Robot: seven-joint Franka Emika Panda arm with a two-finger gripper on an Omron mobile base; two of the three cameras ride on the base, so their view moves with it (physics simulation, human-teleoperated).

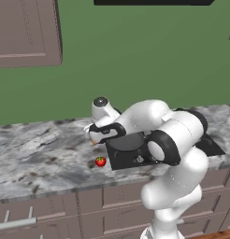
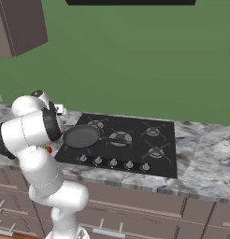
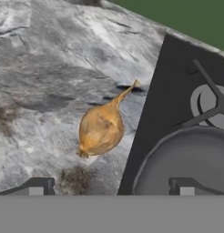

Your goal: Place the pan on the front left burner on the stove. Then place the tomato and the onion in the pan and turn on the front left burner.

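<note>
One round, shallow, dark grey frying pan (image 2: 82, 136) with a long straight handle. One small bright red tomato (image 1: 100, 161). One yellow-brown onion (image 3: 101, 128) with a thin pointed stalk. One flat black rectangular stove (image 2: 163, 131), carrying five grated gas burners: front left (image 2: 89, 136), front right (image 2: 155, 152), middle, back left (image 2: 97, 123) and back right (image 2: 154, 130). Five small silver knobs (image 2: 113, 162) stand in a row along the stove's near edge. One grey marbled stone counter (image 1: 37, 154).
</note>
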